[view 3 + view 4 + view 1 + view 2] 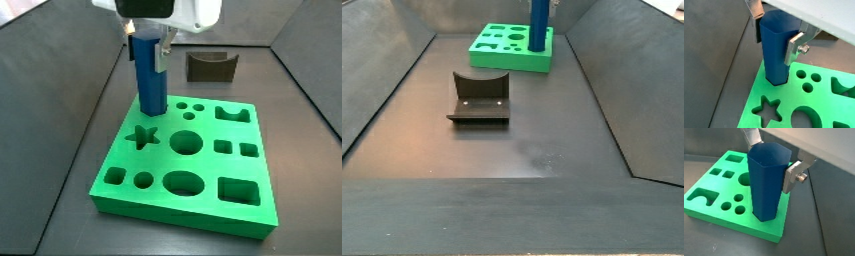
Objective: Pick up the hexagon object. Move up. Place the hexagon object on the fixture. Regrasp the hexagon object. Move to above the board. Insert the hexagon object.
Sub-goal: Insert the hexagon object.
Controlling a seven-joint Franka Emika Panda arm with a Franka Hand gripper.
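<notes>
In a side view we see the gripper (155,42) clamped on the upper part of the blue hexagon object (147,78), which stands upright with its lower end at a corner of the green board (201,190). Further right, the dark fixture (210,66) sits well apart, behind the board. In both wrist views the 2 fingers (795,46) press its sides.

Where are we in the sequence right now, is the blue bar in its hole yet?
Pickup and regrasp look done: the fixture is empty, and the gripper, above the board, is shut on the upright hexagon object. In hand: insertion at the board's corner; the bar's lower end meets the green surface, depth unclear. Left: seating it fully and releasing.
</notes>
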